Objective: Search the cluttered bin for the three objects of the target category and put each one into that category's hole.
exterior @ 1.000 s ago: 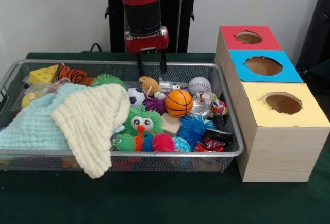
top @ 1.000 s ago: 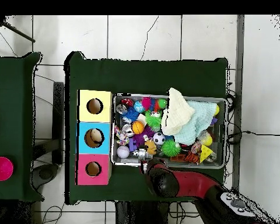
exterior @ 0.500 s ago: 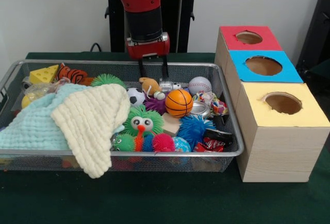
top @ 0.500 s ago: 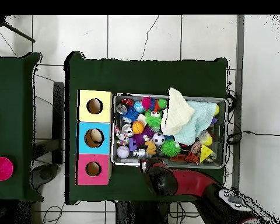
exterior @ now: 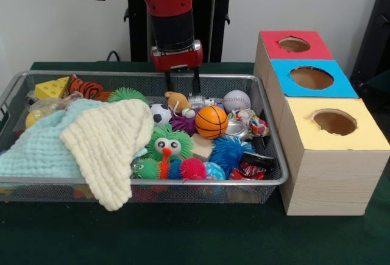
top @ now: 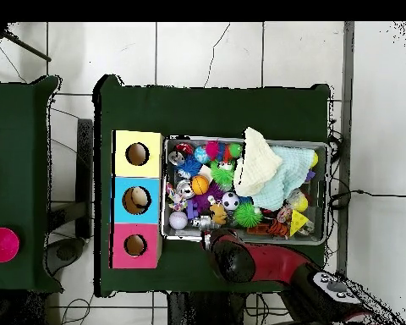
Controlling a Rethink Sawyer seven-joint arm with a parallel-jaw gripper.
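The silver wire-mesh bin holds a heap of toys; it also shows in the overhead view. A small brown plush monkey lies at the bin's far side, left of an orange basketball toy. An orange striped plush animal lies at the far left. My gripper hangs open and empty just behind the monkey, at the bin's far wall. In the overhead view the arm hides the gripper. The red-topped hole is at the far end of the box row, also seen from overhead.
A cream cloth and a pale aqua cloth cover the bin's left half. A baseball, a soccer ball, and green and blue spiky balls crowd the rest. The blue-topped and yellow-topped holes adjoin the red one.
My gripper has moved a little to the right and lower, toward the brown monkey. The toys have not moved.
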